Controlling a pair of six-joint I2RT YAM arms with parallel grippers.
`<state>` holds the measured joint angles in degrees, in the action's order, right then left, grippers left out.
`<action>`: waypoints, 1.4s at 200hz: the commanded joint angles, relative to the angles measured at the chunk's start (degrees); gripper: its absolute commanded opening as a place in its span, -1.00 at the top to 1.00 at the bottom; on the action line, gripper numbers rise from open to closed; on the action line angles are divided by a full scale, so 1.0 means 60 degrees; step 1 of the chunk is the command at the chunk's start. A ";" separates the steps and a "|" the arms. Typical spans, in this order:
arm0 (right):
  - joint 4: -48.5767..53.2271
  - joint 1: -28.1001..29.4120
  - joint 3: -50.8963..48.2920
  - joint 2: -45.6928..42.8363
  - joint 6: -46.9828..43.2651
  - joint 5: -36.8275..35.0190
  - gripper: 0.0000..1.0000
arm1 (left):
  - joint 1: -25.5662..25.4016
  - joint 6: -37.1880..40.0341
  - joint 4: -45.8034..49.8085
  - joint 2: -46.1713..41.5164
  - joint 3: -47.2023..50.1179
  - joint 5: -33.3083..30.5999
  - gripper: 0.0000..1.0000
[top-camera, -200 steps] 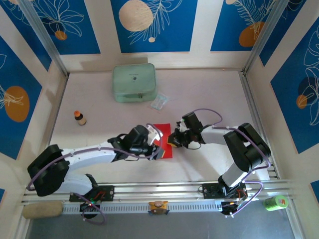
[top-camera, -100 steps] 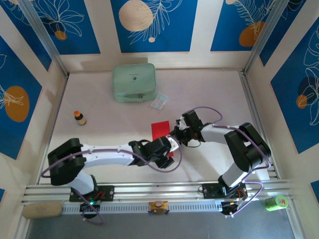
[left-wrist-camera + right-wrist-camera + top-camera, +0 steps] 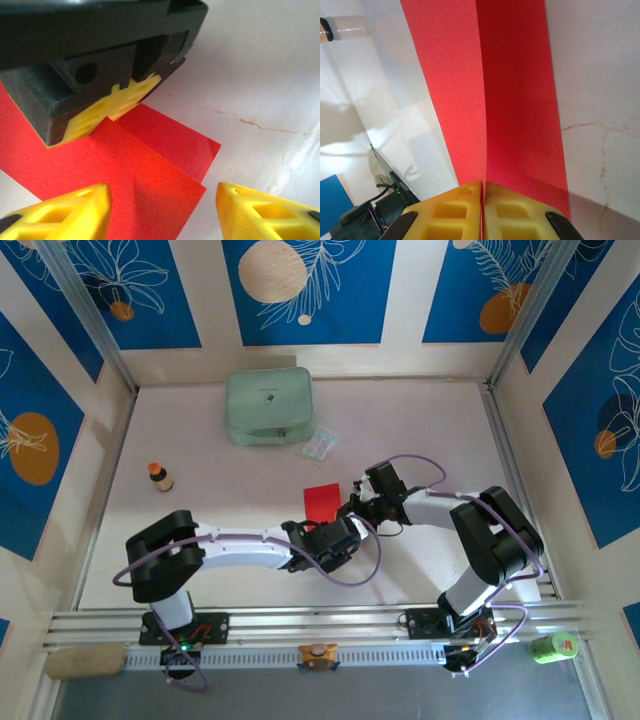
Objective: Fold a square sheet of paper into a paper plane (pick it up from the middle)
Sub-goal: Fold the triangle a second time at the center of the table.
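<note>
The square sheet of paper (image 3: 322,503) is bright red and folded into two layers on the table. In the right wrist view the sheet (image 3: 470,90) rises in a fold from my right gripper (image 3: 483,197), which is shut on its edge. From above, that right gripper (image 3: 351,510) sits at the sheet's right side. My left gripper (image 3: 343,533) is just in front of the sheet, near the right gripper. In the left wrist view the left gripper (image 3: 162,215) is open, its yellow fingertips (image 3: 75,212) straddling the near corner of the sheet (image 3: 145,175). The right gripper's fingers (image 3: 117,102) pinch the paper beyond.
A pale green pouch (image 3: 268,405) lies at the back of the table, with a small clear plastic packet (image 3: 320,445) beside it. A small bottle (image 3: 159,476) stands at the left. Aluminium rails run along the near edge (image 3: 320,620).
My left gripper turned and moved slightly right at the paper's near edge, beside the right gripper. The right gripper kept its hold on the paper.
</note>
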<state>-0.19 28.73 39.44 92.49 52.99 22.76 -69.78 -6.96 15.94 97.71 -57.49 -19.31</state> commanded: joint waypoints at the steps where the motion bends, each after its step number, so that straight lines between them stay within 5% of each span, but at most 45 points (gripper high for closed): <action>1: 0.0280 -0.0064 0.0185 0.0008 0.0059 0.0221 0.80 | -0.0081 0.0047 0.0215 0.0002 -0.0173 -0.0182 0.01; 90: 0.0532 -0.0158 -0.0075 -0.0682 0.0065 -0.0218 0.56 | 0.0060 -0.0638 -0.0380 -0.0673 0.0377 0.0497 1.00; 126: 0.1364 -0.0468 -0.0423 -0.1892 0.0037 -0.1208 0.25 | 0.1074 -0.1640 -0.1130 -0.0994 0.0824 0.2932 1.00; 192: 0.1777 -0.0568 -0.1384 -0.4238 -0.0330 -0.3066 0.25 | 0.2201 -0.3084 -0.2848 -0.0835 0.1393 0.5899 1.00; 280: 0.0665 -0.0184 -0.2233 -0.3969 0.0215 -0.1504 0.84 | 0.2676 -0.3604 -0.3254 -0.0742 0.1745 0.6214 1.00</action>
<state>6.81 26.37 27.70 67.72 52.75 10.61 -54.65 -28.05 -3.27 93.30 -47.75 16.53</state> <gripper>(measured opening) 0.104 0.064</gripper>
